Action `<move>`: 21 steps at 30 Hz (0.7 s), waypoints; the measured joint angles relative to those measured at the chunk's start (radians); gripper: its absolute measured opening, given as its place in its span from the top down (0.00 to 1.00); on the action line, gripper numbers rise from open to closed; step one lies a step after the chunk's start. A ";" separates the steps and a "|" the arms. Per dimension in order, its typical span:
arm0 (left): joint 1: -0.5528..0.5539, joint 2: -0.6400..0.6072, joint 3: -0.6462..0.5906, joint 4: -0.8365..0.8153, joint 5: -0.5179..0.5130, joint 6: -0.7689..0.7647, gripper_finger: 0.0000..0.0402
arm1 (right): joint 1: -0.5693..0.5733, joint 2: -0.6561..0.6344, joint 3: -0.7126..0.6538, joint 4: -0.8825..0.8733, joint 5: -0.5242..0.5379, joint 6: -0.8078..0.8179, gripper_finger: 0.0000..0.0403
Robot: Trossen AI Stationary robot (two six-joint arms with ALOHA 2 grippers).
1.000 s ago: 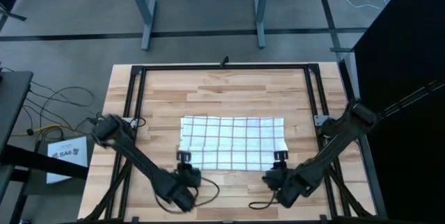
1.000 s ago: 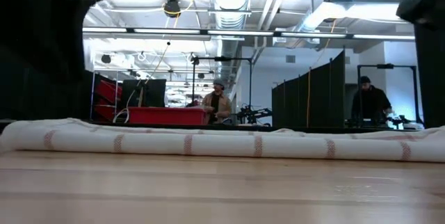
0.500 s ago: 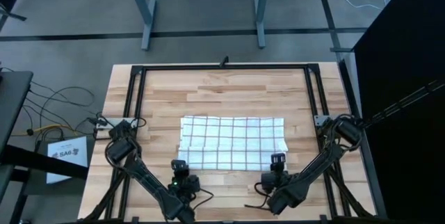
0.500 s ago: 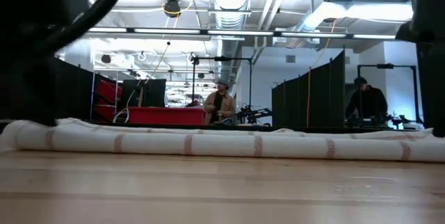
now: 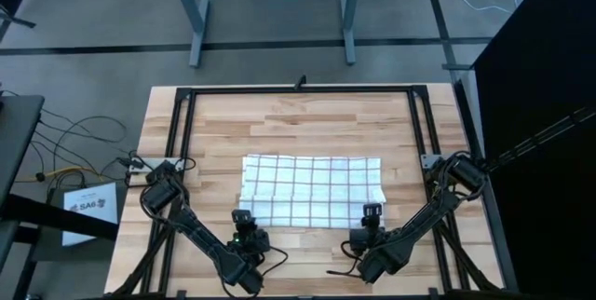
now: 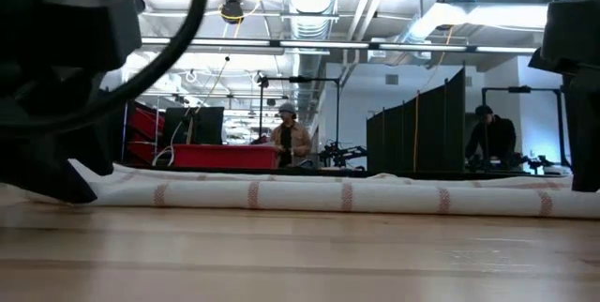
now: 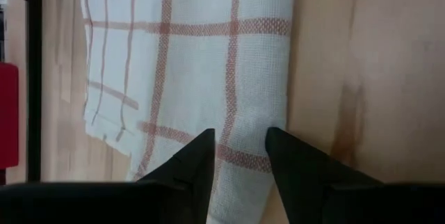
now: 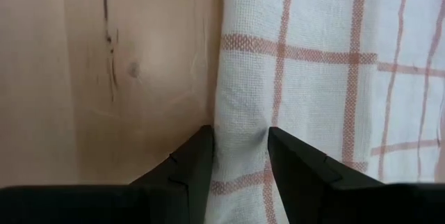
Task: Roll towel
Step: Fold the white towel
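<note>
The white towel (image 5: pixel 312 191) with a thin dark grid lies spread flat in the middle of the table. In the low view its near edge (image 6: pixel 328 195) shows as a thick low ridge. My left gripper (image 5: pixel 243 218) is down at the towel's near left corner. My right gripper (image 5: pixel 372 212) is down at its near right corner. Each wrist view shows that gripper's fingers part open with cloth between them, in the left wrist view (image 7: pixel 240 144) and the right wrist view (image 8: pixel 240 140). My left gripper has the towel's near edge at its left corner (image 7: pixel 243 123) between its two parted fingers, coming from the near side. The cloth lies unpinched between the fingertips. The rest of the towel lies flat on the table. My right gripper has the towel's near edge at its right corner (image 8: pixel 240 116) between its two parted fingers, coming from the near side. The cloth lies unpinched between the fingertips. The rest of the towel lies flat on the table.
A black frame (image 5: pixel 298 88) runs around the tabletop. A white printed sheet (image 5: pixel 91 209) lies off the table's left side. Loose cables (image 5: pixel 270 261) lie near the front edge. Bare wood lies beyond the towel's far edge. People stand in the room behind (image 6: pixel 289 138).
Both arms have folded back and both grippers have come down to the table at the towel's near corners, shifting a little toward the near edge. The towel has stayed flat where it was.
</note>
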State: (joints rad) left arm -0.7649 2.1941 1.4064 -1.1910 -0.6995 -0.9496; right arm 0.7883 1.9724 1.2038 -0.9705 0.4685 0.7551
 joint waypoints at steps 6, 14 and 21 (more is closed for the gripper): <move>0.003 0.000 -0.017 0.038 -0.013 0.051 0.70 | -0.002 0.000 -0.001 0.001 0.000 0.002 0.68; -0.024 -0.028 0.037 0.006 0.040 0.090 0.70 | 0.006 0.002 -0.002 0.000 -0.003 0.005 0.68; -0.029 -0.053 0.043 0.023 0.122 0.079 0.71 | 0.003 0.002 -0.002 -0.002 -0.006 0.005 0.68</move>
State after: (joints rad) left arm -0.7940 2.1410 1.4498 -1.1678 -0.5775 -0.8707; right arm 0.7918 1.9741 1.2022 -0.9724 0.4622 0.7603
